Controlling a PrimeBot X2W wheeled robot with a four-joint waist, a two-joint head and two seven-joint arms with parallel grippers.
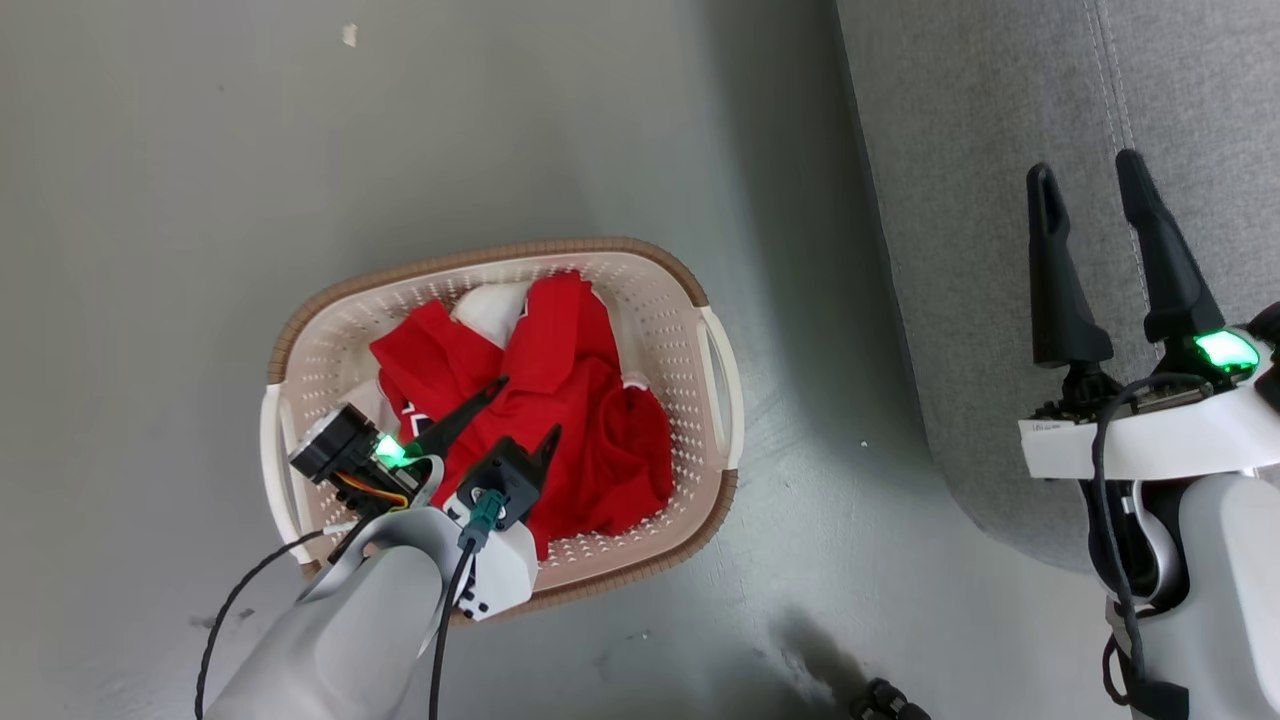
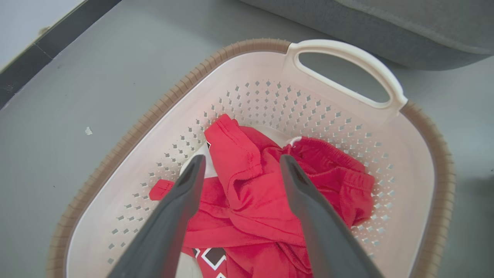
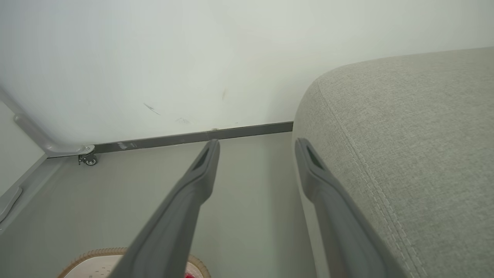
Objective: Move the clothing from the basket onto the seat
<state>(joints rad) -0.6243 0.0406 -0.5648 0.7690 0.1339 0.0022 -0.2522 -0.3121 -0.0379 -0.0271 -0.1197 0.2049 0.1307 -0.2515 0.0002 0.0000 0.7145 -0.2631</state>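
Left gripper [image 1: 527, 405] hangs open over clothing [image 1: 590, 440] in the basket [image 1: 480, 262] — a shallow pinch might drop it short of the seat [image 1: 1000, 150] at three o'clock.

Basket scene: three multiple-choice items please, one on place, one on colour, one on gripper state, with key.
1. The basket stands on the floor beside the seat. The clothing lies: A on the floor; B in the basket; C on the seat.
2. The basket's rim is: A blue; B black; C brown.
3. The left gripper is: A open above the clothing; B shut on the clothing; C shut, empty.
Key: 1 B, the red heap sits inside the perforated walls; 2 C, the woven-look band is brown; 3 A, its jaws stand apart over the fabric.
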